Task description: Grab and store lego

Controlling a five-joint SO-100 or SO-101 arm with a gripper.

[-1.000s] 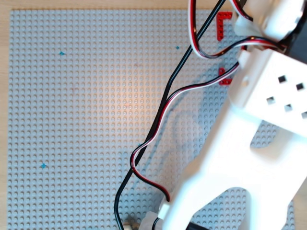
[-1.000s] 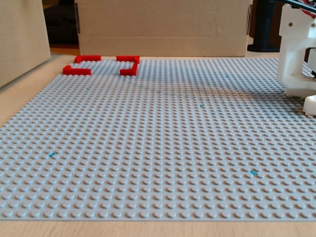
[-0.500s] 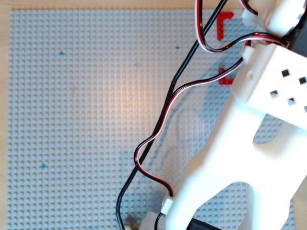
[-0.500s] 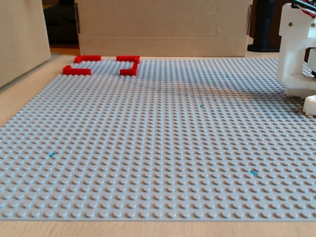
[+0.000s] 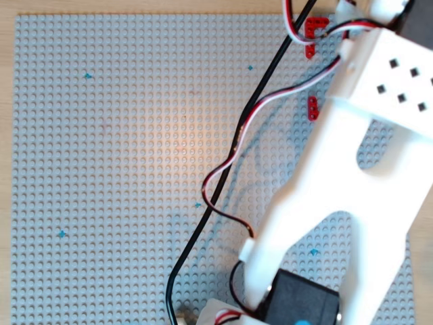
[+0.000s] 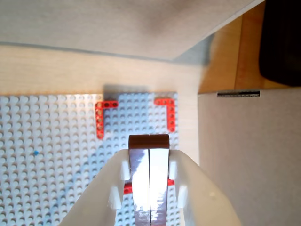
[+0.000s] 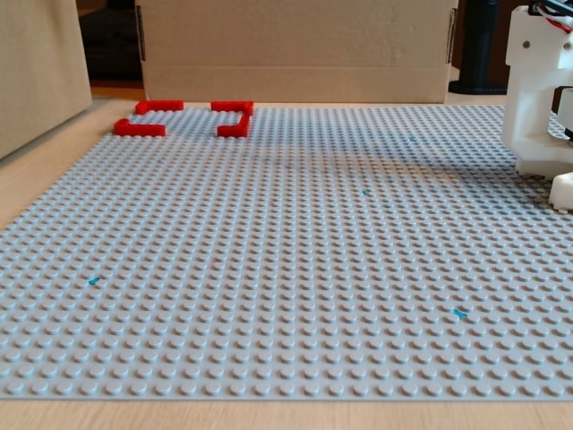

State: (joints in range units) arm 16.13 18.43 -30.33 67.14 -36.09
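In the wrist view my gripper [image 6: 149, 151] is shut on the lego [image 6: 149, 141], a long reddish-brown brick held lengthwise between the white fingers [image 6: 181, 181]. It hangs over the far corner of the grey baseplate [image 6: 47, 141], just short of two red corner pieces [image 6: 103, 115] [image 6: 167, 110]. Small red bits show beside the fingers. In the overhead view the white arm [image 5: 352, 176] covers the gripper and the lego; red corner pieces [image 5: 312, 30] [image 5: 312, 108] peek out beside it. The fixed view shows the red pieces [image 7: 235, 125] but not the gripper.
Cardboard walls [image 7: 295, 45] [image 7: 36, 63] stand behind and left of the baseplate [image 7: 269, 269]. The arm's base [image 7: 537, 90] stands at the right edge. Cables [image 5: 230, 162] trail across the plate. Small teal marks [image 5: 61, 234] dot the studs. A box wall [image 6: 244, 155] lies right of the plate.
In the overhead view the arm has swung upward, toward the red corner pieces at the top right, and its cables shifted with it. The fixed view looks the same.
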